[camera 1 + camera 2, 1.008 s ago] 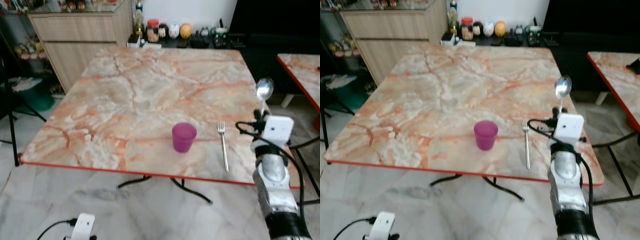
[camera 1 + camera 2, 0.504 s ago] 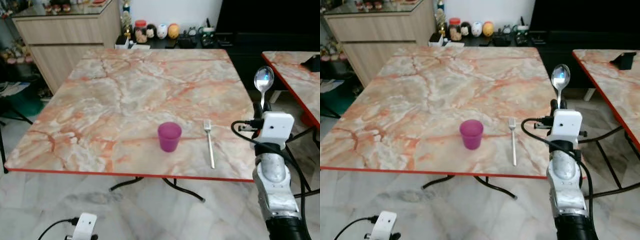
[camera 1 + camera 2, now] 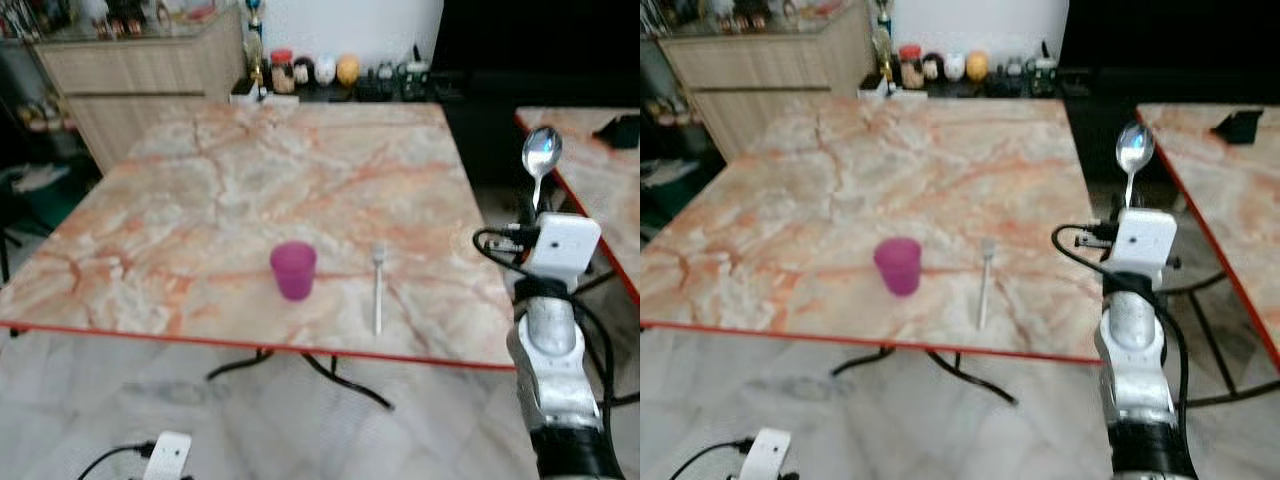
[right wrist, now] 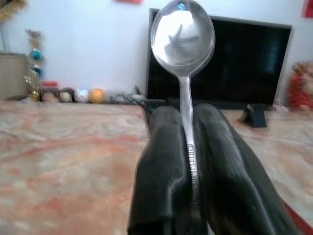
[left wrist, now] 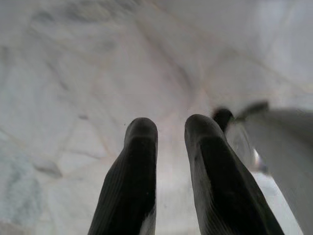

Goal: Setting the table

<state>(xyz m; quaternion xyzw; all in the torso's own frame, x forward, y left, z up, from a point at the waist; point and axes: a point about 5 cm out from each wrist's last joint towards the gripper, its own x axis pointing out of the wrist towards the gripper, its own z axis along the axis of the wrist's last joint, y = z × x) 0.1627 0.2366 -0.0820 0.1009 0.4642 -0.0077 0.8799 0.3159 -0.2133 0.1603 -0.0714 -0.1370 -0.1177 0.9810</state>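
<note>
Marble table [image 3: 200, 200] held cup [image 3: 293, 270] and fork [image 3: 377, 290]; right gripper [image 4: 188, 147] pinched spoon [image 4: 182, 34] upright, left gripper [image 5: 168, 132] slightly parted over blurred floor.

Spoon [image 4: 182, 34] polished metal; table [image 3: 250, 200] glossy marble-look; cup [image 3: 293, 270] matt plastic

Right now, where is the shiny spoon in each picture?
Left eye view: spoon upright at the right, above the right arm.
Right eye view: spoon upright, right of centre.
Right wrist view: spoon clamped between the black fingers.
Left wrist view: floor.
Shared landmark: the marble table.
</note>
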